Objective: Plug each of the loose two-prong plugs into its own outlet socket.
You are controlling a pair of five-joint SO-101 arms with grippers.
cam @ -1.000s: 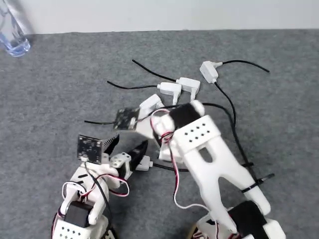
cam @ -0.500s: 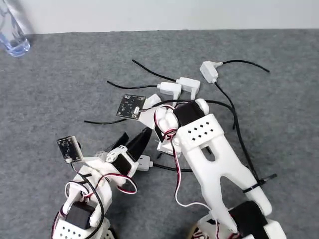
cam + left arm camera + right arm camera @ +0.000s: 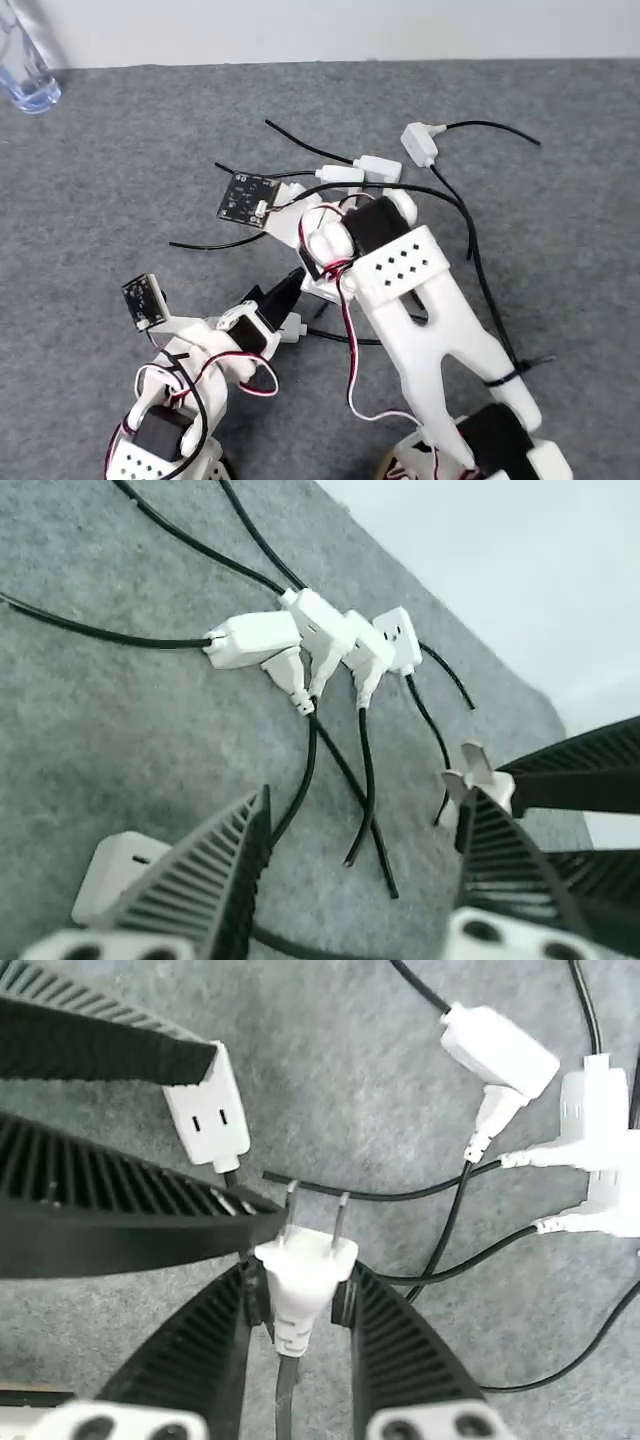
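The right gripper (image 3: 300,1285) pinches the plug (image 3: 298,1260) by its hard body; it seems light, and the prongs (image 3: 340,1215) ahead could bend.

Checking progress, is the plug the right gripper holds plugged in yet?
Not plugged in: the two-prong plug shows bare prongs, apart from the outlet socket.

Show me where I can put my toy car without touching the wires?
Two bare patches of grey mat: one between the clear container and the black cords, one right of the long cord. The middle is crowded with plugs, the left arm and the right arm.
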